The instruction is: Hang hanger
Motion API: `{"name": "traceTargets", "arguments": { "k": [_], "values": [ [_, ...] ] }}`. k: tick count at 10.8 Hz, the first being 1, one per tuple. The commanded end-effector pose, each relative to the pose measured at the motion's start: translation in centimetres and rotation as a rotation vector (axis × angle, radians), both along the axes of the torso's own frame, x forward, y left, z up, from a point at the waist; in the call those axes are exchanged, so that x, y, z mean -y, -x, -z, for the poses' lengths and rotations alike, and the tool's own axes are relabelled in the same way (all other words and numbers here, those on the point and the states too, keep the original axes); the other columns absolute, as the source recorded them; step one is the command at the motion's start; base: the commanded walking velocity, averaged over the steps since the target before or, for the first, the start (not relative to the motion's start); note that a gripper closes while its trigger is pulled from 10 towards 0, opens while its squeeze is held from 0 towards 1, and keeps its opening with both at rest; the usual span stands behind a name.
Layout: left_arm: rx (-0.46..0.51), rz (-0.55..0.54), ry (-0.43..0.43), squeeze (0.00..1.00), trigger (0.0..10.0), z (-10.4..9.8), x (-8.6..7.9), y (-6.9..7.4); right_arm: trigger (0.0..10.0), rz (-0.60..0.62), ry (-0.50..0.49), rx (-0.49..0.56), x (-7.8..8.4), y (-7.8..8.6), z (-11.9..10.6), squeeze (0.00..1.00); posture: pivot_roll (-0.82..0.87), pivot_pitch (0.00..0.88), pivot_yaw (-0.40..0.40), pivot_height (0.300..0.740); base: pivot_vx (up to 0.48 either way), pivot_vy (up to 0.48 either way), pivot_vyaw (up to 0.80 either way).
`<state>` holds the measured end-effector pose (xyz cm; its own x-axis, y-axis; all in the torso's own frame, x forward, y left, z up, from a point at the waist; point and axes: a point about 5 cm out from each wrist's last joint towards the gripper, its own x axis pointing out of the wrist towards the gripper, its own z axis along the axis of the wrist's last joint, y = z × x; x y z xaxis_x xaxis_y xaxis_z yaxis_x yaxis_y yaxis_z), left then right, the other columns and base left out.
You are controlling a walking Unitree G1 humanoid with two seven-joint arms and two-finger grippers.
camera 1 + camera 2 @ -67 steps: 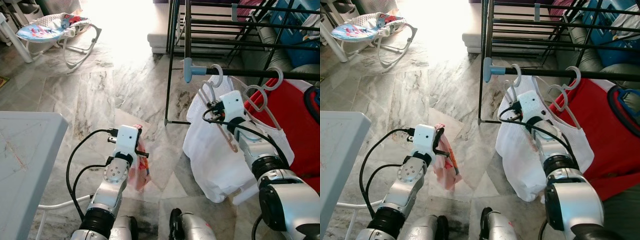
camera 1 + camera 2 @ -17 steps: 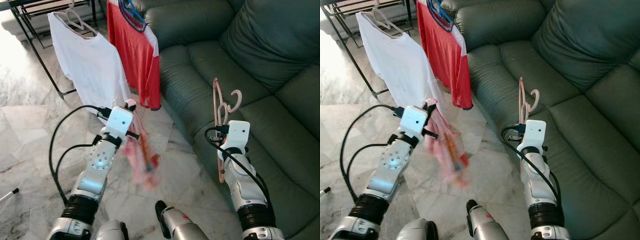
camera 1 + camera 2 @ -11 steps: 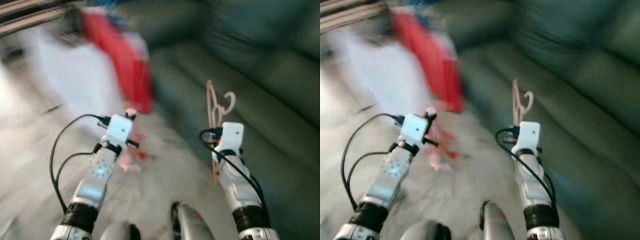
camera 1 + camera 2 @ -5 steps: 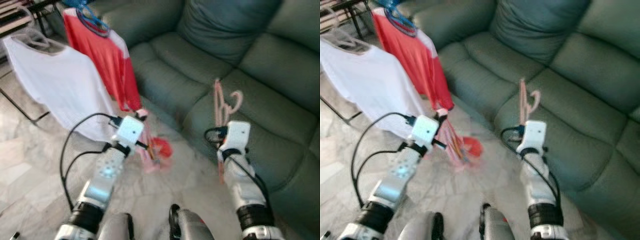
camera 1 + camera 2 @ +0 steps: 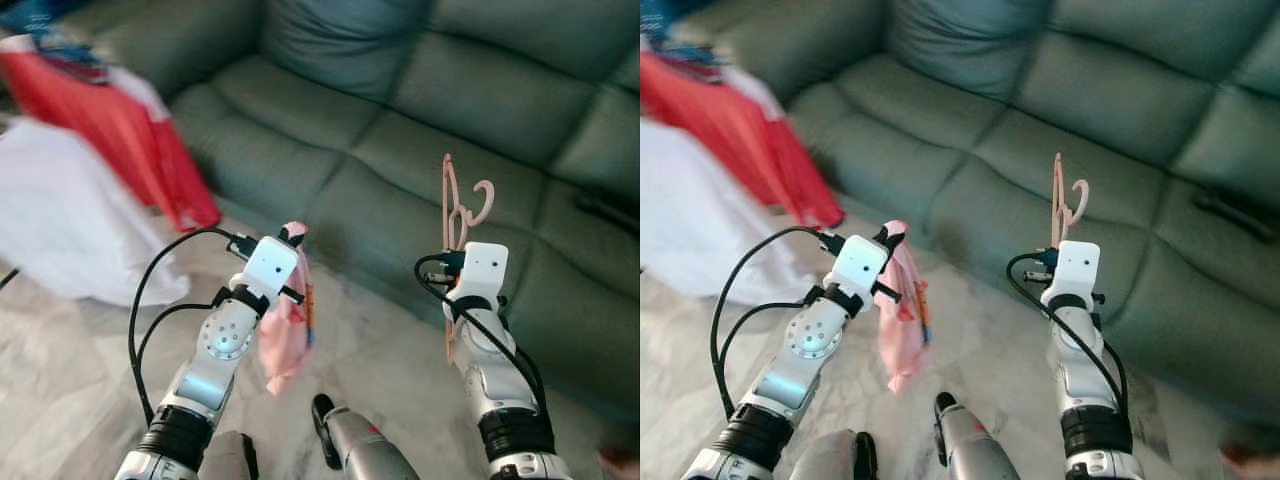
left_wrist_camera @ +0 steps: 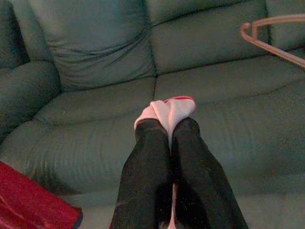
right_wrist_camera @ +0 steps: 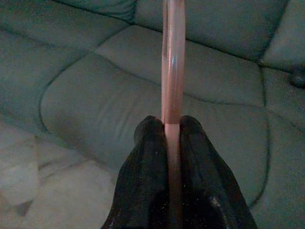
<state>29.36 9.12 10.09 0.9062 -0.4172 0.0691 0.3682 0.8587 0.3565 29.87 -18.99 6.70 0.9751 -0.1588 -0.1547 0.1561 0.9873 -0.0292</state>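
My right gripper [image 5: 455, 250] is shut on a pink plastic hanger [image 5: 458, 208] that stands upright, its hook at the top, in front of the green sofa [image 5: 400, 100]. In the right wrist view the hanger [image 7: 172, 62] rises straight out from between the shut fingers [image 7: 147, 148]. My left gripper [image 5: 294, 236] is shut on a small pink garment [image 5: 286, 335] that hangs limp below it over the floor. The left wrist view has the cloth's pink edge [image 6: 167, 109] pinched between the black fingers [image 6: 147, 157], with the hanger's hook [image 6: 274, 33] off to one side.
A red shirt [image 5: 110, 130] and a white shirt [image 5: 60, 230] hang at the left. The marble floor [image 5: 390, 370] runs between me and the sofa. A dark remote-like object [image 5: 605, 210] lies on the sofa seat at the right.
The camera has swung further right: the hung shirts have slid toward the left edge and more sofa is in view. Both grippers keep their hold, and the pink garment now hangs still.
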Motion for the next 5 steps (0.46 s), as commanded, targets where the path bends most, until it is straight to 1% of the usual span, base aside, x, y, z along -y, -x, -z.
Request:
{"name": "traceTargets", "arguments": {
  "k": [1,2,3,4,5],
  "values": [
    [0.021,0.017,-0.002,0.00,10.0,-0.27,0.14,0.21,10.0,0.007,0.000,0.033,0.07,-0.04,-0.54,0.00,-0.04,0.209,-0.026,0.740,0.000,0.000,0.00],
    [0.017,0.033,0.008,0.00,10.0,-0.27,0.21,0.26,10.0,0.007,-0.010,0.021,-0.09,-0.10,-0.42,0.00,-0.04,0.209,-0.026,0.740,0.000,0.000,-0.80],
    [0.018,0.046,0.015,0.00,10.0,-0.34,0.25,0.33,10.0,0.005,0.006,0.025,-0.01,-0.11,-0.49,0.00,-0.04,0.210,-0.029,0.740,0.000,0.000,-0.80],
    [0.016,0.054,0.022,0.00,10.0,-0.39,0.30,0.37,10.0,0.003,0.008,0.027,0.04,-0.11,-0.49,0.00,-0.04,0.210,-0.030,0.740,0.281,0.000,-0.80],
    [0.014,0.058,0.023,0.00,10.0,-0.35,0.31,0.40,10.0,0.000,0.007,0.026,-0.03,-0.14,-0.48,0.00,-0.04,0.211,-0.030,0.740,0.277,0.000,-0.57]
  ]
}}
